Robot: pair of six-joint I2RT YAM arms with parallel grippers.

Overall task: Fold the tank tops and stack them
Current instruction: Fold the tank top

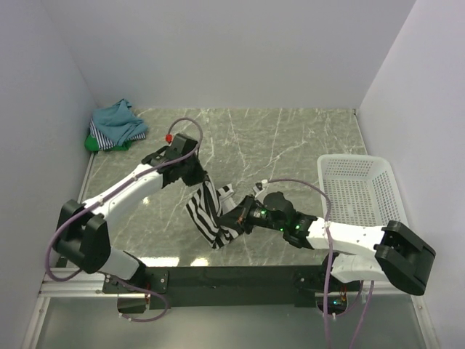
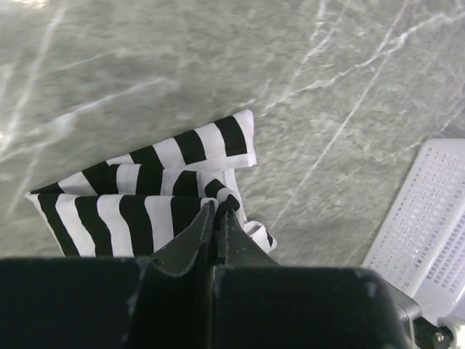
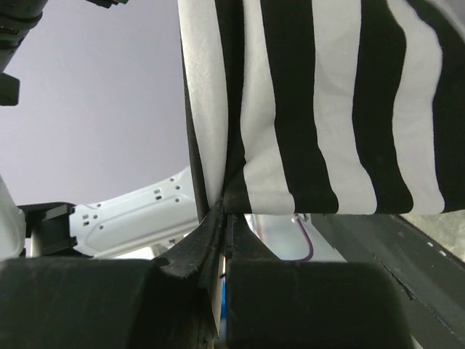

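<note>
One striped tank top (image 1: 207, 214) (bunched): left gripper (image 2: 216, 209), right gripper (image 3: 224, 211) clamped.

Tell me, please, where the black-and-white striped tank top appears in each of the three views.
Top external: the striped tank top is low in the picture, just left of centre.
Left wrist: the striped tank top lies from the lower left to the centre.
Right wrist: the striped tank top fills the upper right.
Shared landmark: the white basket, at the right edge in the top external and left wrist views; it is not in the right wrist view.

White-and-black arms (image 1: 123, 191), purple cables (image 1: 51, 251), green lights (image 1: 280, 216)
</note>
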